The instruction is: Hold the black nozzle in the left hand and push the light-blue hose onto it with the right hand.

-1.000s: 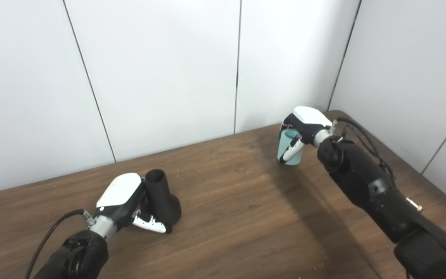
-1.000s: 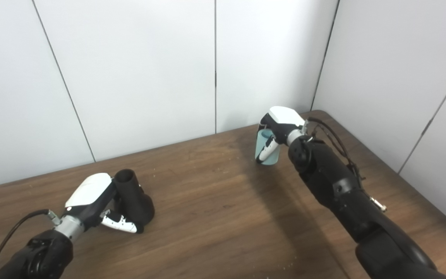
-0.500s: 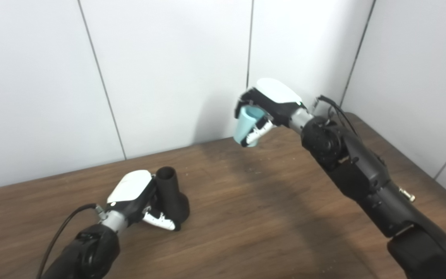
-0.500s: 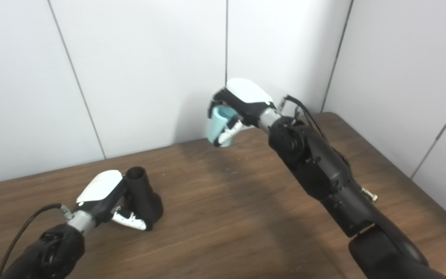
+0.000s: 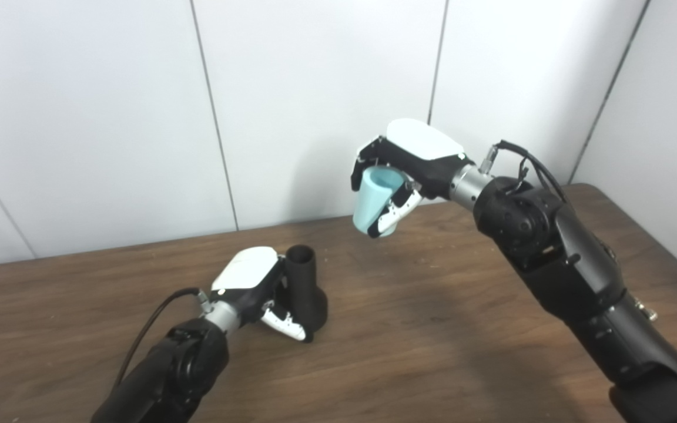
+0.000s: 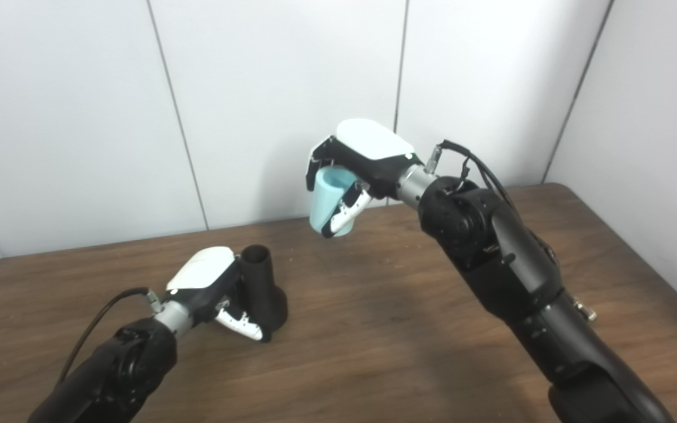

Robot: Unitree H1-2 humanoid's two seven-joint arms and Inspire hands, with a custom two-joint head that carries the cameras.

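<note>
The black nozzle (image 5: pixel 306 285) stands upright on the brown table (image 5: pixel 421 341), narrow open tube on top, wide base below. My left hand (image 5: pixel 256 291) is shut on it from the left, white fingers (image 5: pixel 284 322) wrapped across its base. A short light-blue hose piece (image 5: pixel 372 197), shaped like a cup, hangs in the air up and to the right of the nozzle, its open end tilted upward. My right hand (image 5: pixel 409 167) is shut on that hose, well above the table. The same pair shows in the right eye view: nozzle (image 6: pixel 259 282), hose (image 6: pixel 328 200).
White wall panels (image 5: pixel 315 88) close the table's far side and its right side. The table's right edge (image 5: pixel 667 241) runs along the wall corner. A cable (image 5: pixel 150 329) trails from the left wrist over the tabletop.
The camera has swung left, shifting the whole picture. My right hand has lifted the hose off the table and carried it left toward the nozzle. The left hand keeps its hold.
</note>
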